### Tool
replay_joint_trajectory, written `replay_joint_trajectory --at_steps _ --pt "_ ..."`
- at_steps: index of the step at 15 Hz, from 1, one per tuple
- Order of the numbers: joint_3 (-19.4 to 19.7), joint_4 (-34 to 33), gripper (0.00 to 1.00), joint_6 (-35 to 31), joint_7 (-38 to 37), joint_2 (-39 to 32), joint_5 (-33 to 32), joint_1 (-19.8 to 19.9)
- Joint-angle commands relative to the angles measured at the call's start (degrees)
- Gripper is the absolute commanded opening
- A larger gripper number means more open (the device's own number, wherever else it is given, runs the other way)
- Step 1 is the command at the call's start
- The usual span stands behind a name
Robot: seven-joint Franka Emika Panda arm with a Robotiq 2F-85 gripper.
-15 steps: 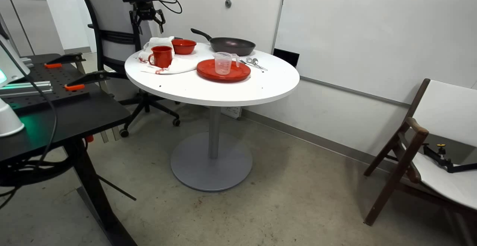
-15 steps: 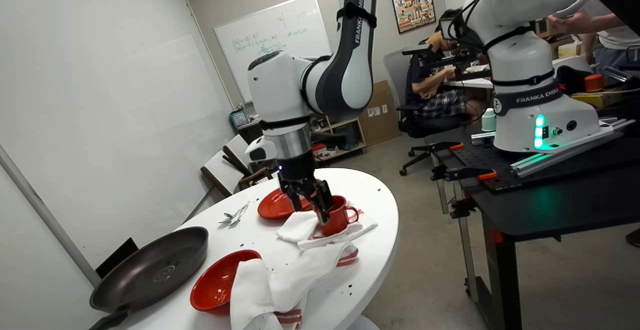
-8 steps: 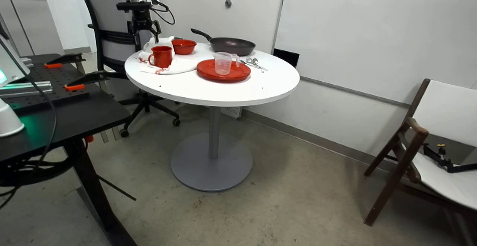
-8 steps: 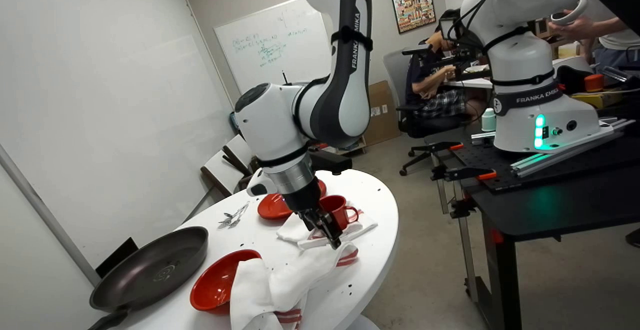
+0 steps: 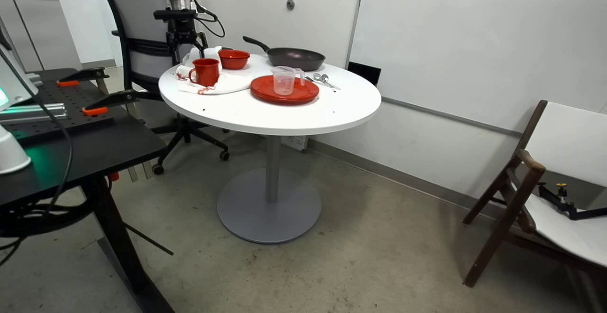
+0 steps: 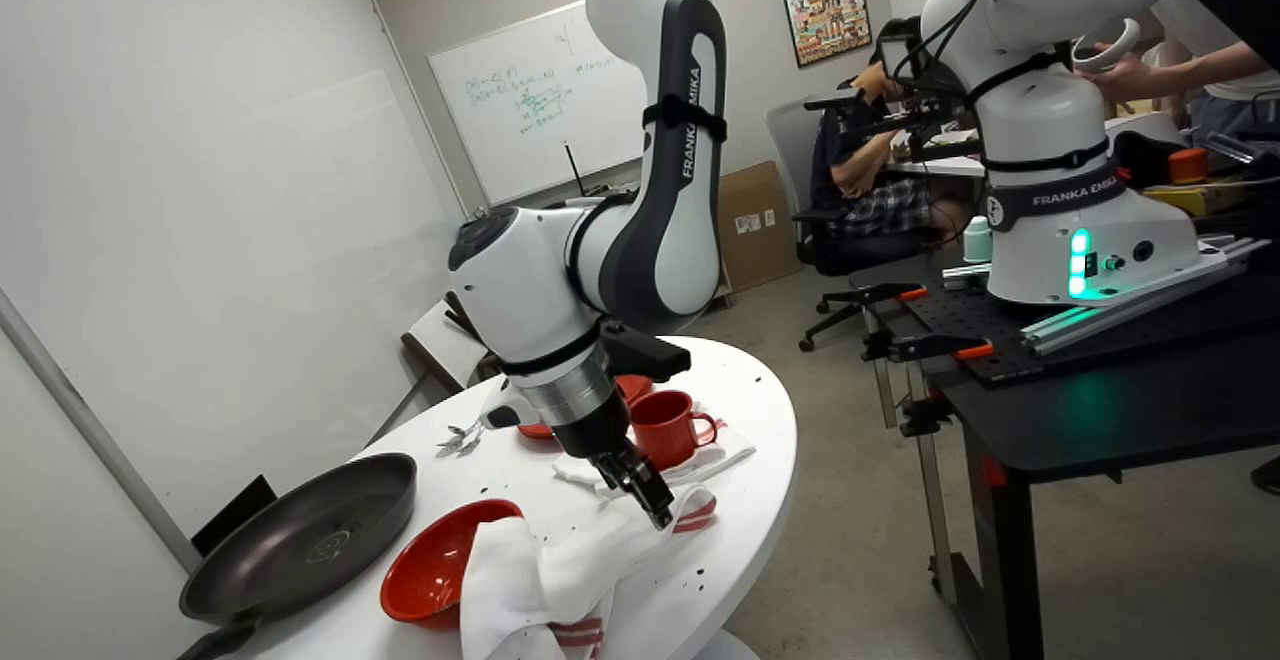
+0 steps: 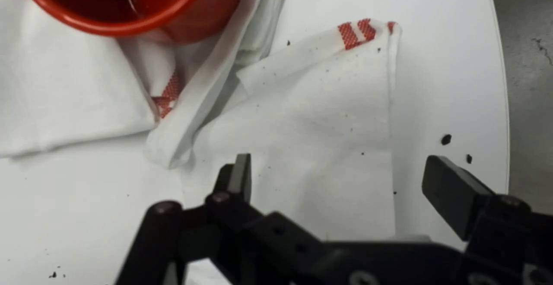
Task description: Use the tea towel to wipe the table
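1. wrist view, the step in hand: this seems to be the grasp of the tea towel (image 7: 324,116); the gripper (image 7: 337,170) stands wide apart at the bottom of the frame with nothing held, so it would do well to sink straight until both tips meet the table (image 7: 449,82) lightly, then close slowly on a thick fold
2. wrist view, care: lift straight up before wiping, since the red mug (image 7: 207,17) at upper left sits on a second cloth (image 7: 65,82) that a sideways drag could disturb; dark crumbs (image 7: 446,139) at right look like wiping to come
3. wrist view, position: the tea towel fills mid-frame; the finger at frame left (image 7: 241,175) is over it, the finger at frame right (image 7: 449,190) beyond its edge
4. in an exterior view, the tea towel (image 6: 590,550) lies at lower centre, from beside the red bowl (image 6: 430,580) up to the gripper (image 6: 662,515); tip height is hard to tell
5. in an exterior view, at upper left, the gripper (image 5: 189,56) stands behind the red mug, by the tea towel (image 5: 210,53); contact cannot be told
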State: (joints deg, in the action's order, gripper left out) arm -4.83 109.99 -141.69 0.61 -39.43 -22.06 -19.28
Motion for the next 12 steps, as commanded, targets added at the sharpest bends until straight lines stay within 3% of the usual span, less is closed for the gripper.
replay_joint_trajectory --at_steps 1,12 --pt "0.0 -6.93 1.0 3.08 0.48 -4.25 1.13 -0.26" --pt "-0.54 -18.96 1.0 4.3 0.74 -13.0 3.41 -0.06"
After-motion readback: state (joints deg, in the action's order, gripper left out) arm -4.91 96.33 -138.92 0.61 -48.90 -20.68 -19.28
